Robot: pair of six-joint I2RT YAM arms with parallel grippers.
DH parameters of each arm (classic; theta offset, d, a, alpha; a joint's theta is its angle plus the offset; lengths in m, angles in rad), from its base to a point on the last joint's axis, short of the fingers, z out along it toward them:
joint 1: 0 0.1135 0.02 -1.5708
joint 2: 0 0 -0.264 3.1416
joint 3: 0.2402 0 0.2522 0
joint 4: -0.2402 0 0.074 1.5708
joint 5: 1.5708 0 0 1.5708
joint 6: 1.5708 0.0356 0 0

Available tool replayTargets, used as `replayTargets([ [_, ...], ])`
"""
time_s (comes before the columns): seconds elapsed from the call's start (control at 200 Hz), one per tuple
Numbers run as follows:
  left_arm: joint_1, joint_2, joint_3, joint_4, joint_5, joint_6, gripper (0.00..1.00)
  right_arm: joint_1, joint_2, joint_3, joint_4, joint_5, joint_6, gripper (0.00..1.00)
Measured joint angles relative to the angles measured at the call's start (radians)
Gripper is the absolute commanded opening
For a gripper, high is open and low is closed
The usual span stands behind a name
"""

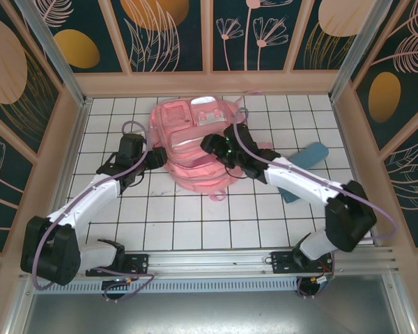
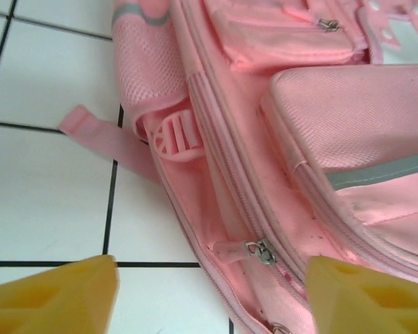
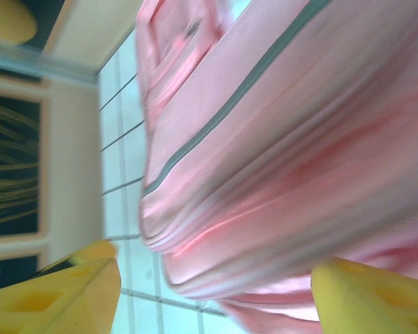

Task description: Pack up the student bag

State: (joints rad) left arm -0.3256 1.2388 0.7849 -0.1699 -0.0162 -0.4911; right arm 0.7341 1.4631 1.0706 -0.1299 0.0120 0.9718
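Tiles (image 1: pixel 160 223) are covered by the student bag (image 1: pixel 191 153). Right pincer (image 3: pixel 216 296) and left pincer (image 2: pixel 210 296) are spread. Zipper pull (image 2: pixel 262 252) before the left should be pinched squarely.

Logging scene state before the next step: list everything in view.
student bag: one, pink with silver-grey strip, lying mid-table toward the back
pencil case: one, blue, right of the bag, partly under the right arm
table: one, white tiles, dark grid lines
wall panels: several, dark blue with leaf prints, around the table
left gripper: one, yellow fingers, open, at the bag's left side
right gripper: one, yellow fingers, open, above the middle of the bag
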Motion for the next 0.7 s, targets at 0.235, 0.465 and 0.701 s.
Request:
replayTargets([
  [0.235, 0.000, -0.058, 0.002, -0.014, -0.039, -0.005, 0.93, -0.266, -0.106, -0.035, -0.214, 0.241, -0.155, 0.99],
  [0.465, 0.000, -0.058, 0.042, -0.029, -0.035, 0.016, 0.97, -0.554, -0.073, -0.130, -0.286, 0.326, -0.242, 0.99],
  [0.701, 0.000, -0.057, 0.058, -0.030, -0.012, 0.026, 0.98, -0.665, 0.061, -0.132, -0.268, 0.277, -0.280, 0.99],
])
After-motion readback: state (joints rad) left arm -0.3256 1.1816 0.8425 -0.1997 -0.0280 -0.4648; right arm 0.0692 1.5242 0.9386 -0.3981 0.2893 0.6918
